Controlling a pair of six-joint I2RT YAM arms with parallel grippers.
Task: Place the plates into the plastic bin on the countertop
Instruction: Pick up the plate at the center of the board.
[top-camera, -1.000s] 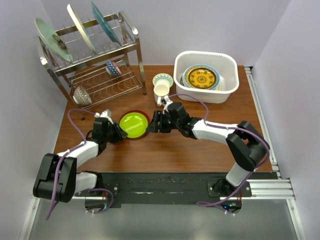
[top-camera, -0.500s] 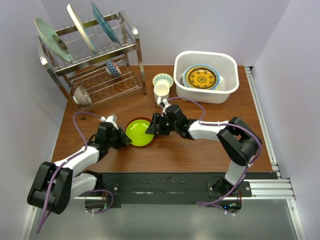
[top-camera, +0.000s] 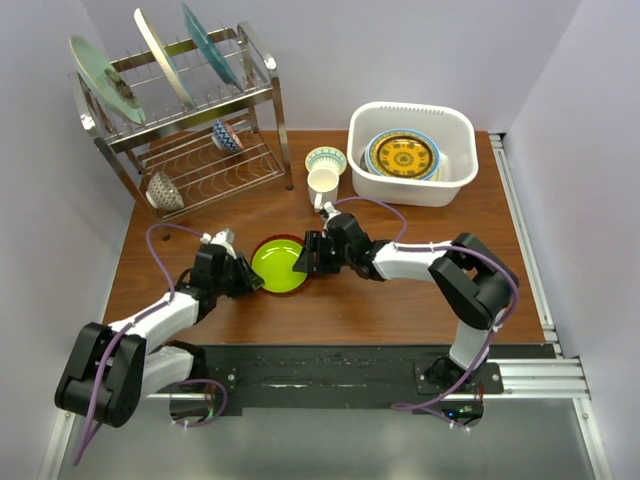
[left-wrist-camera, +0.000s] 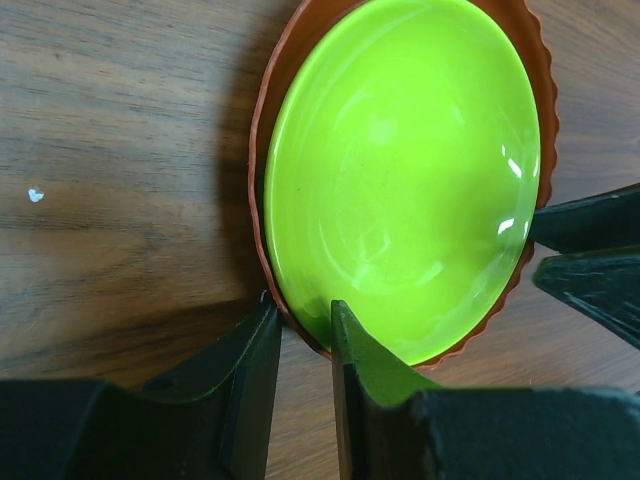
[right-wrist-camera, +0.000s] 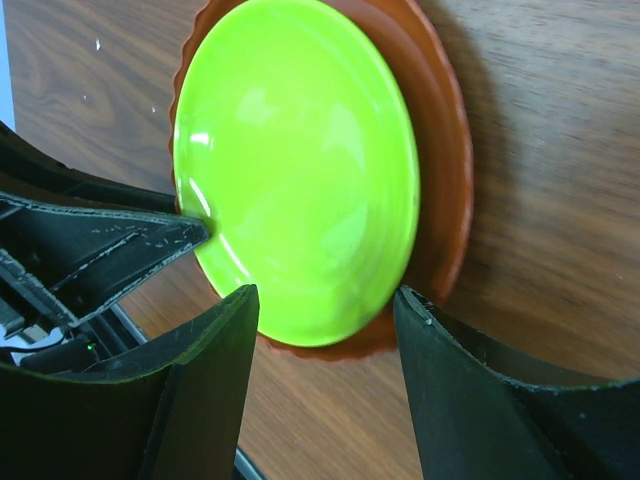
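Nearest us, the left wrist view shows what the top view cannot. The left claw (left-wrist-camera: 305, 315) has its jaws nearly together, pinching the near rim of a stack (top-camera: 280, 266). That stack is a lime plate (left-wrist-camera: 400, 170) lying in a red plate (right-wrist-camera: 445, 180). One finger presses the red rim from outside and the other lies over the lime plate's edge. Across the plate, at the right border of that view, we see two dark fingers of the other claw.

The right wrist view shows the right claw (right-wrist-camera: 325, 300) with its jaws wide apart. The stack's edge sits between the fingertips, and we cannot tell whether either finger touches it. The left claw's fingers show at the far side of the lime plate.

Only the top view places all this. The stack lies flat on the counter (top-camera: 350, 310), left of the middle, with the left claw at its left edge and the right claw at its right edge.

Just beyond the right claw stands a white cup (top-camera: 322, 183), with a small bowl (top-camera: 326, 158) behind it. At the far right sits the bin (top-camera: 400, 188), well apart from the stack, holding a yellow plate (top-camera: 403, 156) on top of others. At the far left stands a rack (top-camera: 200, 165), with three plates on edge in its upper tier.
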